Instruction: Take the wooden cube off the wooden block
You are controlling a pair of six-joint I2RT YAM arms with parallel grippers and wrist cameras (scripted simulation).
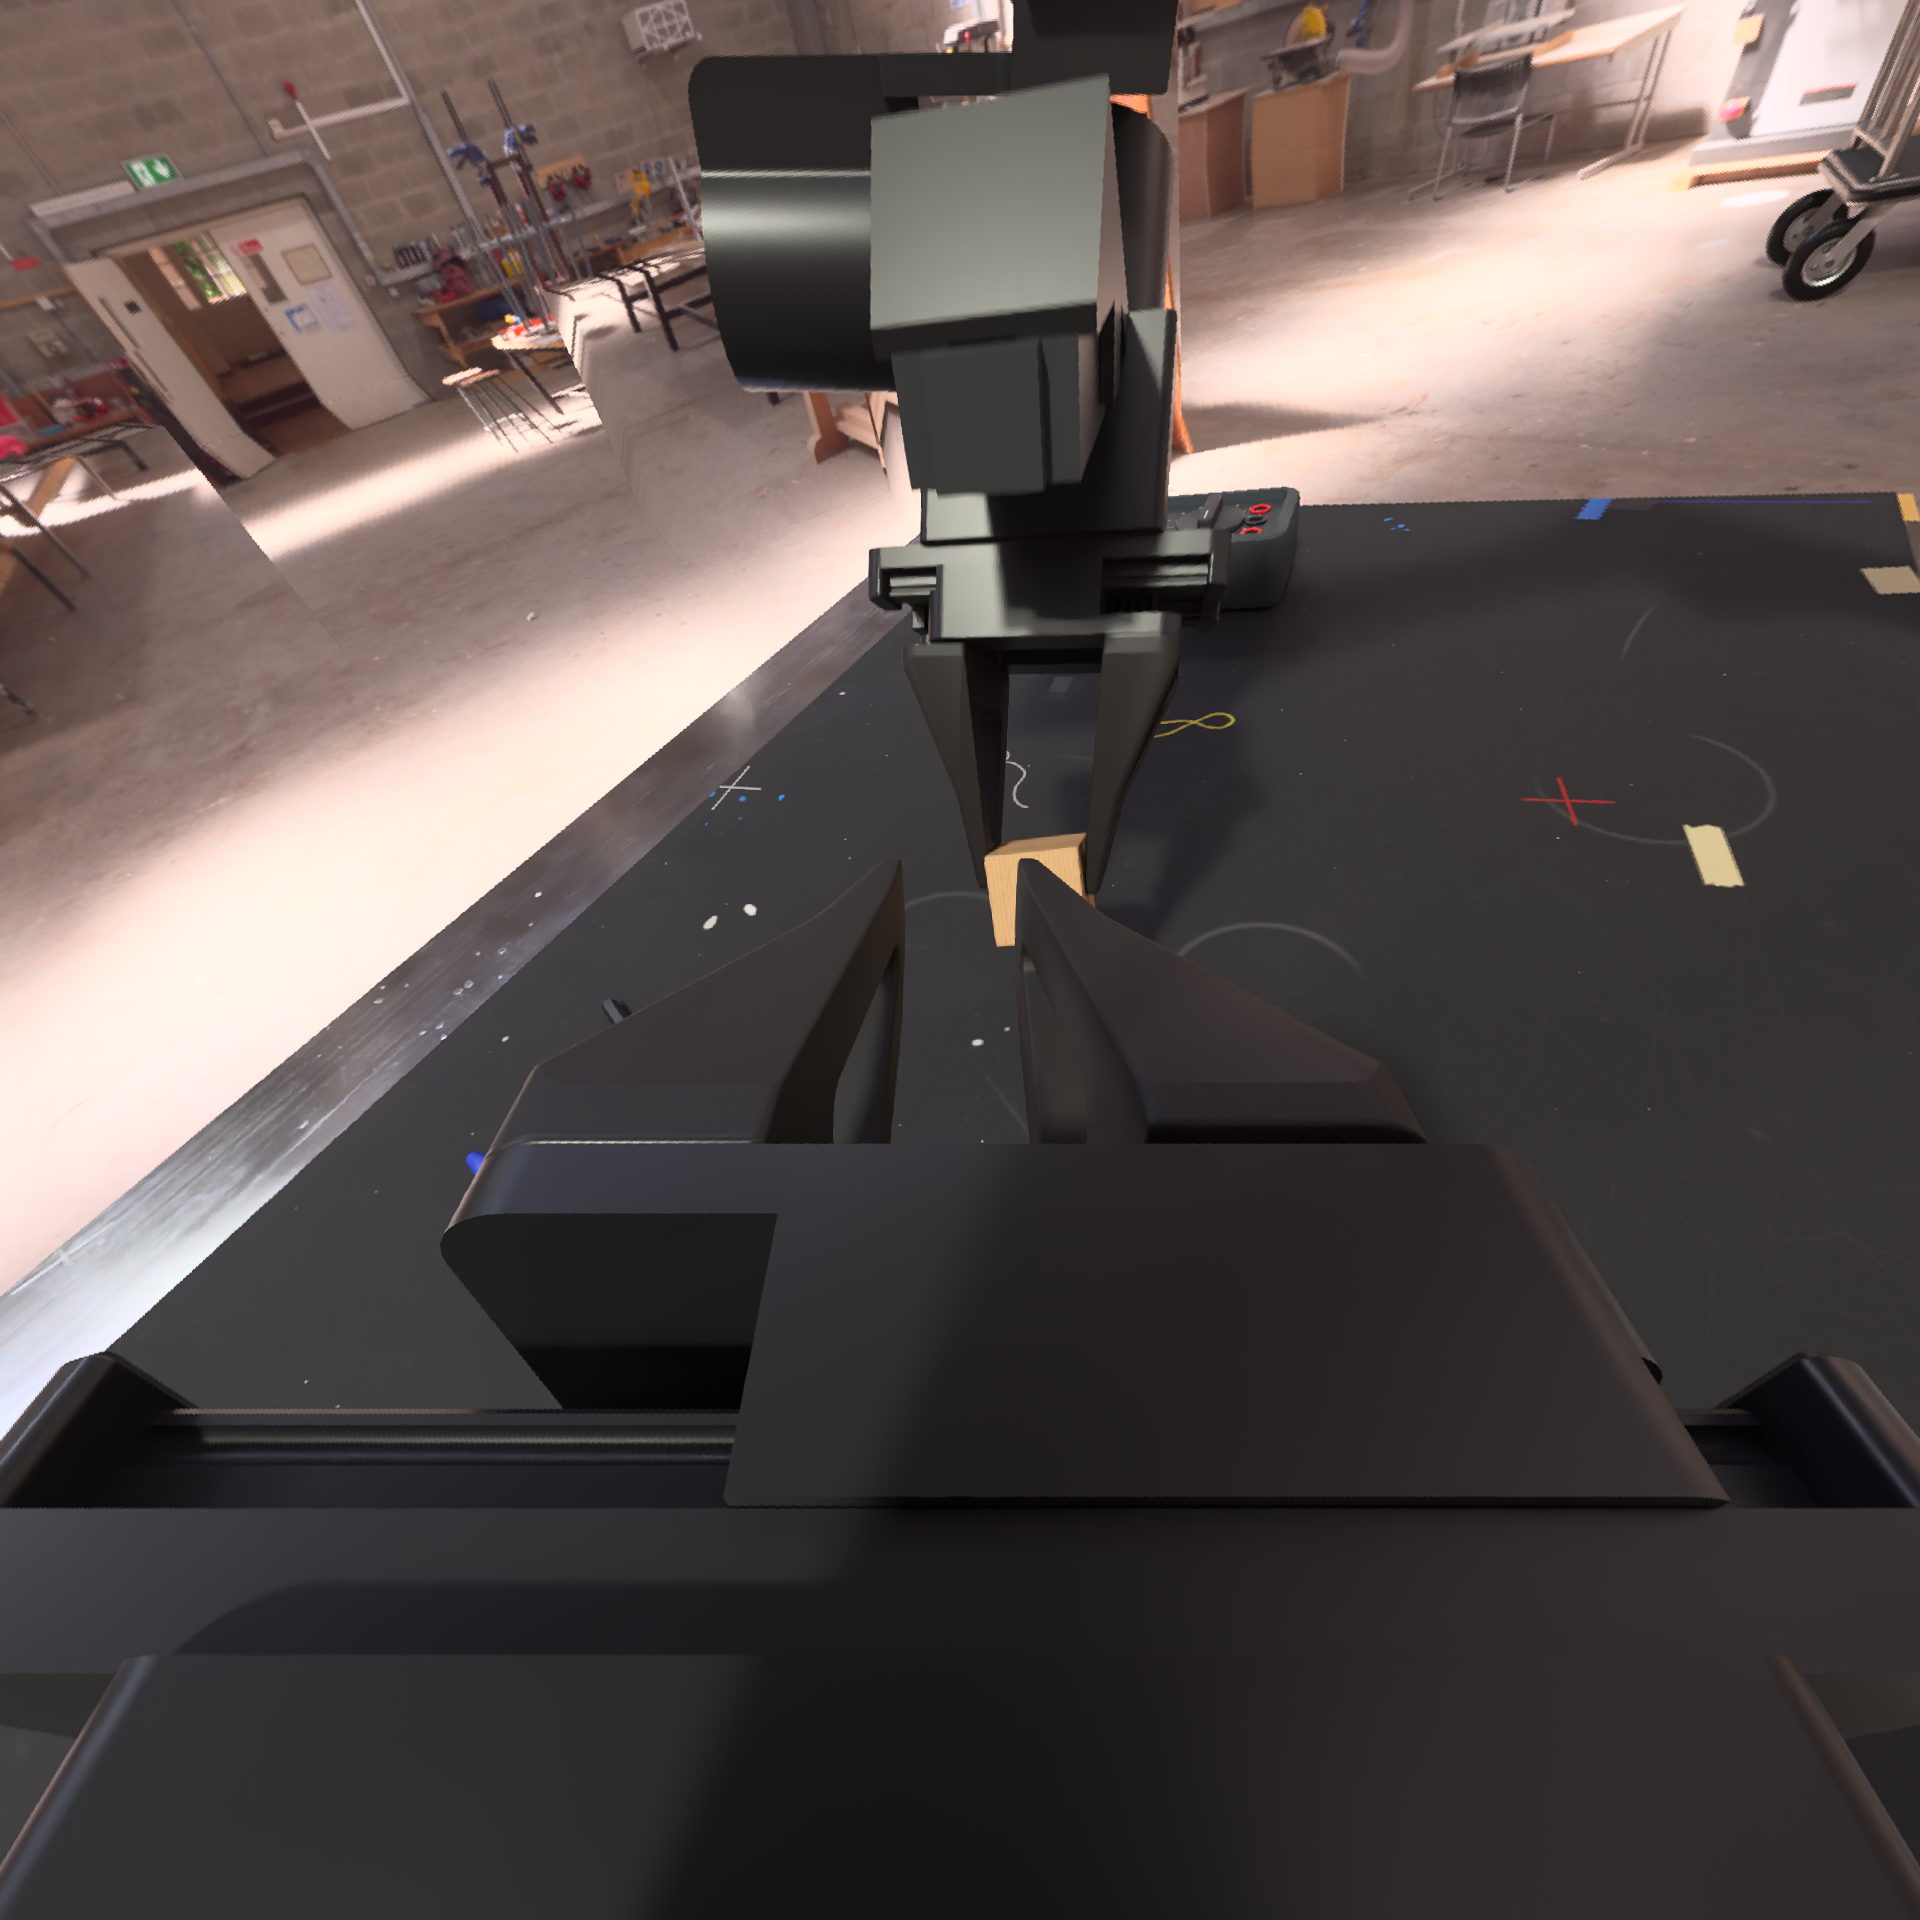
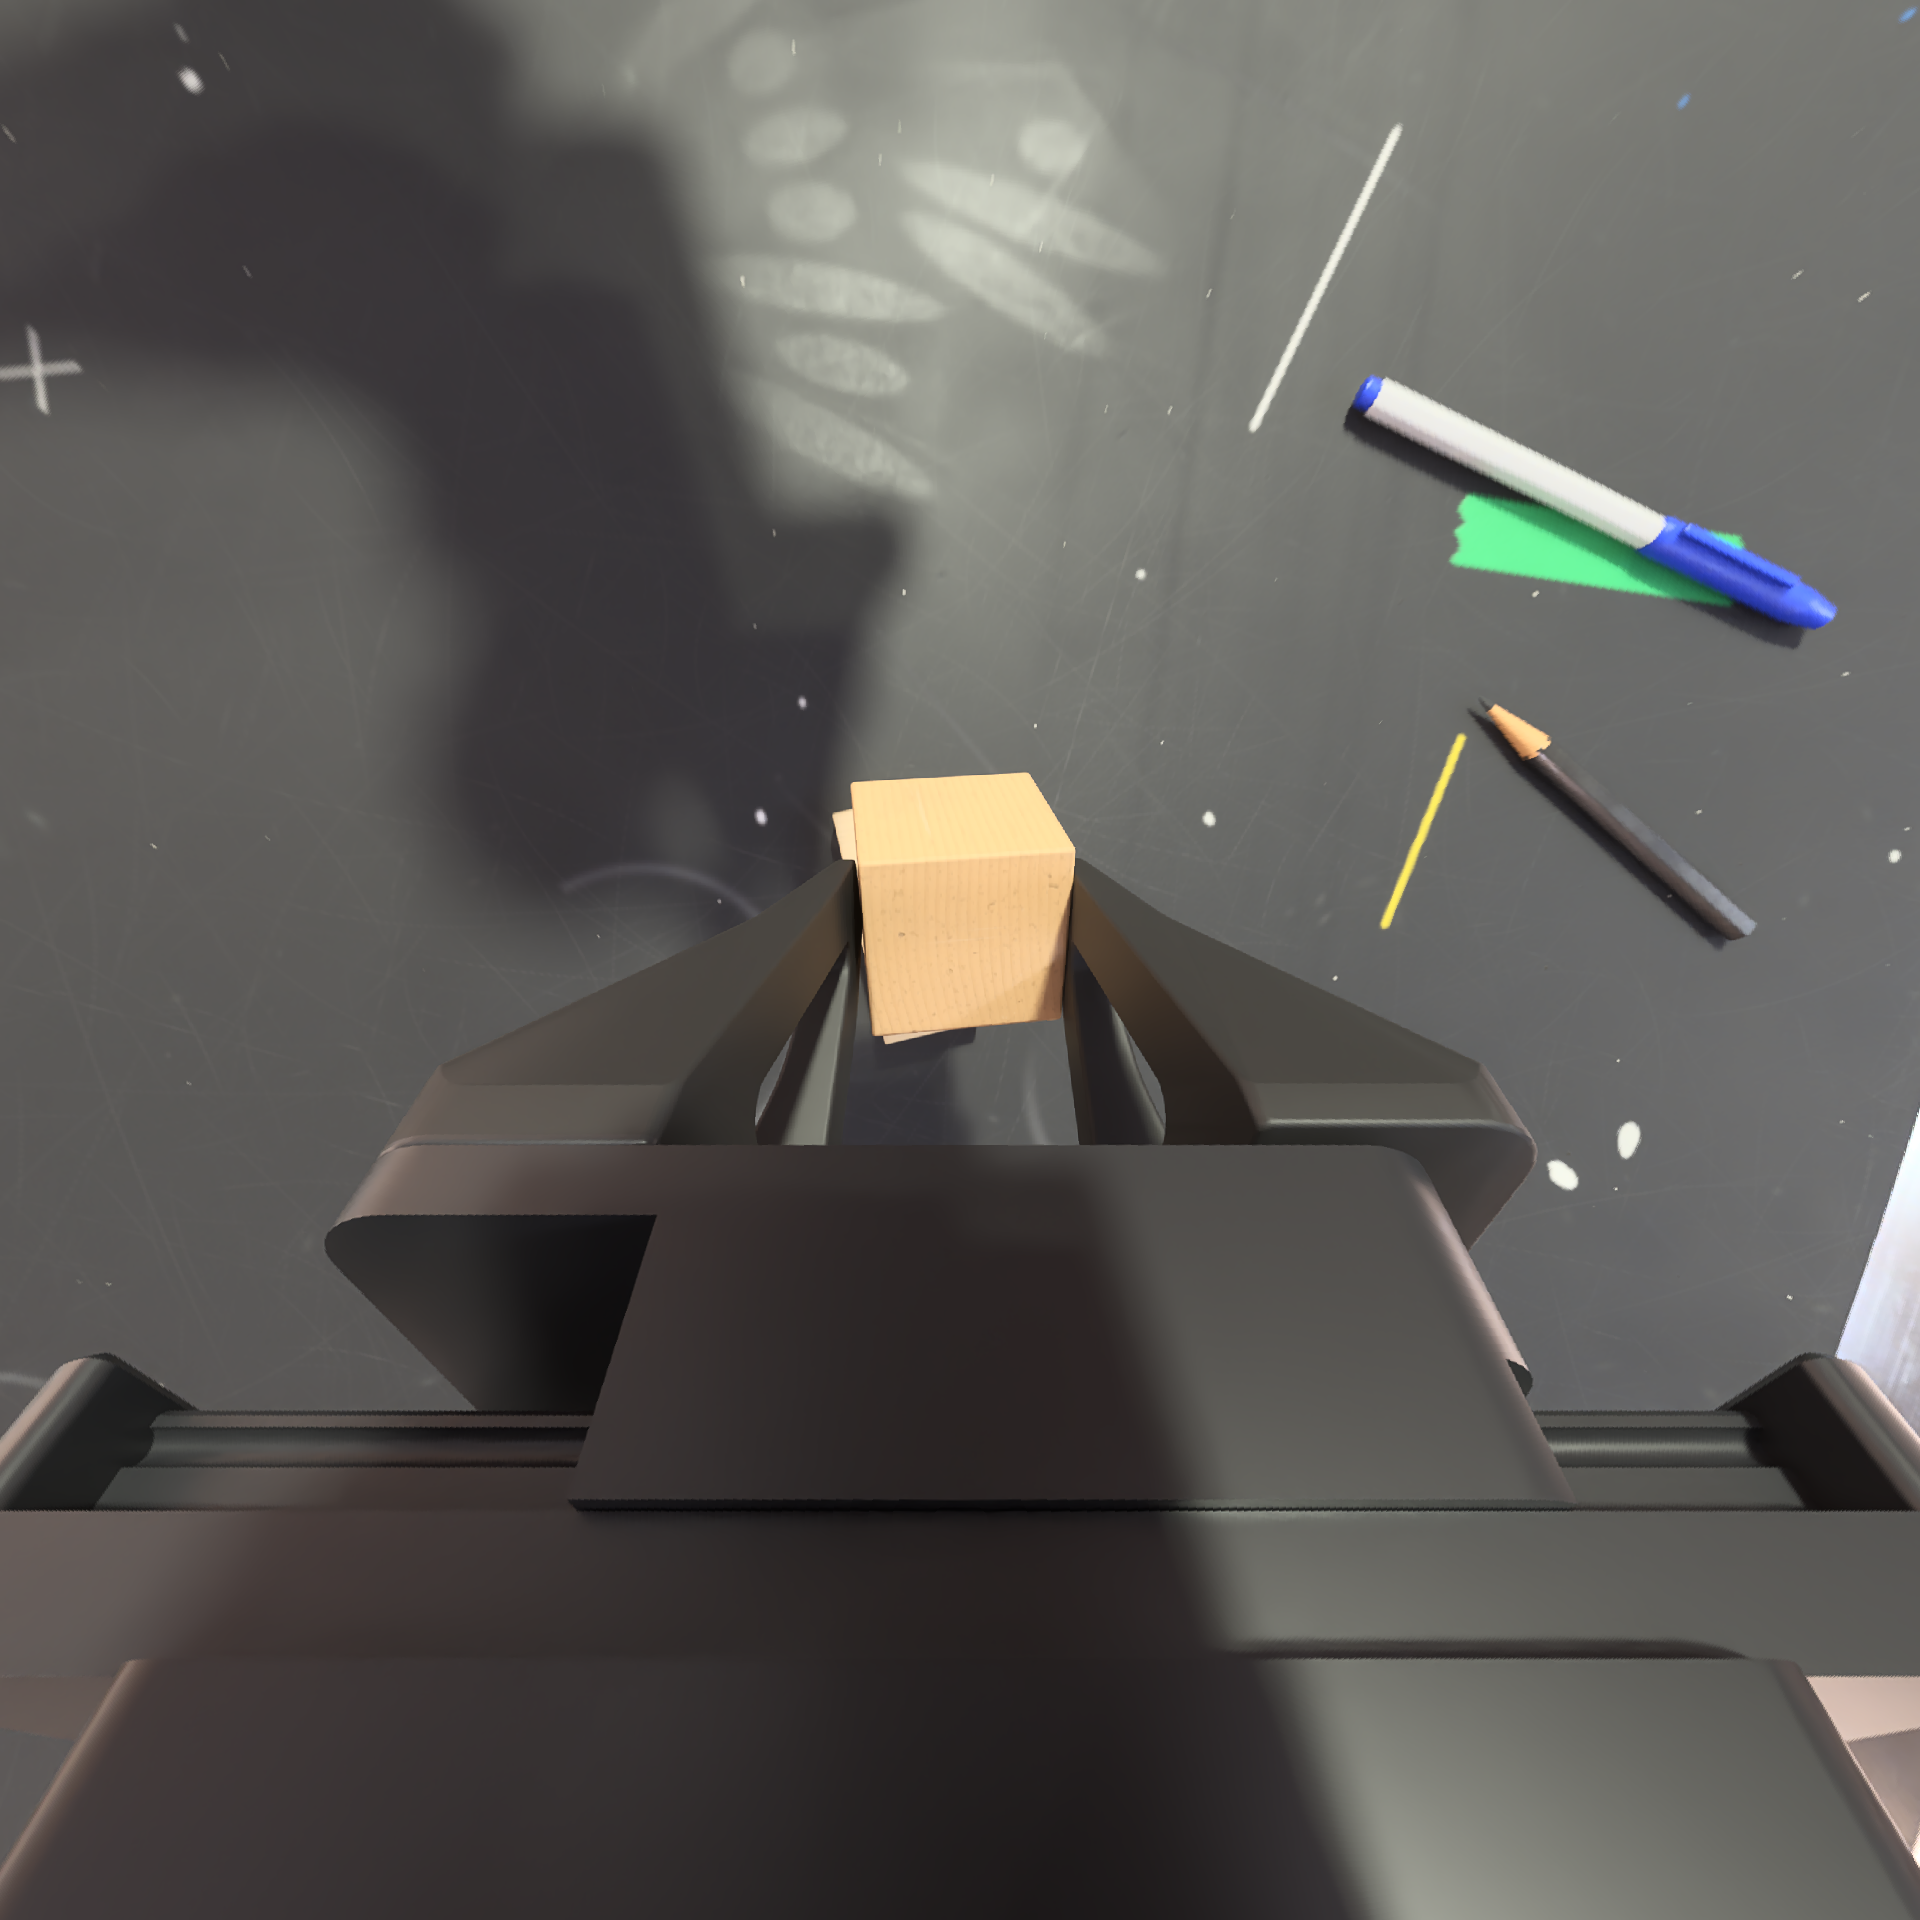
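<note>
The wooden cube (image 2: 961, 899) is light tan and sits between the fingers of my right gripper (image 2: 964, 914), which is shut on it from above. Slivers of the wooden block (image 2: 844, 834) show just under the cube. Whether the two touch I cannot tell. In the left wrist view the right gripper (image 1: 1042, 871) reaches down onto the cube (image 1: 1039, 850), with the block (image 1: 1003, 920) below it on the dark table (image 1: 1455, 987). My left gripper (image 1: 961, 868) is low, short of the block, with its fingers slightly apart and empty.
A blue and white marker (image 2: 1590, 499) lies on a green tape patch (image 2: 1538, 556), and a black pencil (image 2: 1621, 821) lies to the right of the cube. A dark meter with red sockets (image 1: 1252, 540) sits at the table's far edge. The table's left edge (image 1: 416, 1039) runs diagonally.
</note>
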